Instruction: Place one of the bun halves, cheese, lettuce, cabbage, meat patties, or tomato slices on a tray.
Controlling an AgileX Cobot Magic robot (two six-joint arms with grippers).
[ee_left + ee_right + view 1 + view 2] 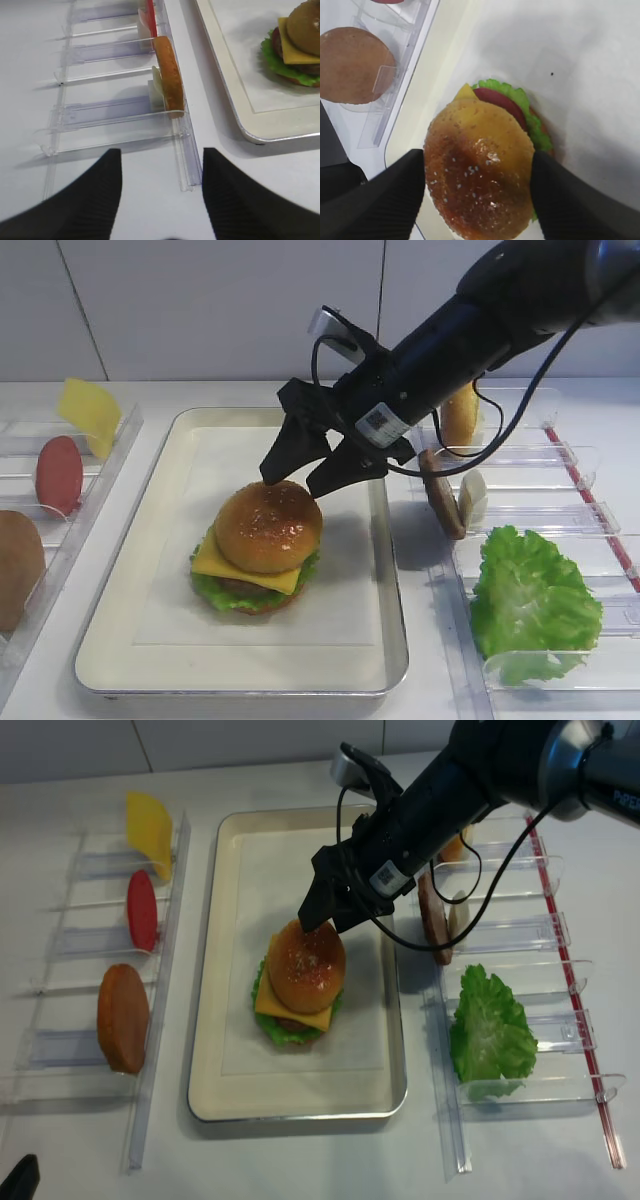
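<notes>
One tray (130,640) at frame center holds one stacked burger: sesame bun top (267,525), cheese slice (225,567), lettuce (215,592). The right gripper (297,480) grips the top bun. The left rack (160,1050) holds one cheese, one tomato, one bun; the right rack's (560,1085) front slot holds one lettuce leaf (530,600). The left gripper (160,175) gapes, unloaded.

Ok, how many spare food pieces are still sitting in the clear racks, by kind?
Golden-brown round bun halves: 2
Yellow-orange square cheese slice: 1
Red round tomato slice: 1
Dark brown round meat patty: 1
Ruffled green lettuce leaf: 1
Total: 6
</notes>
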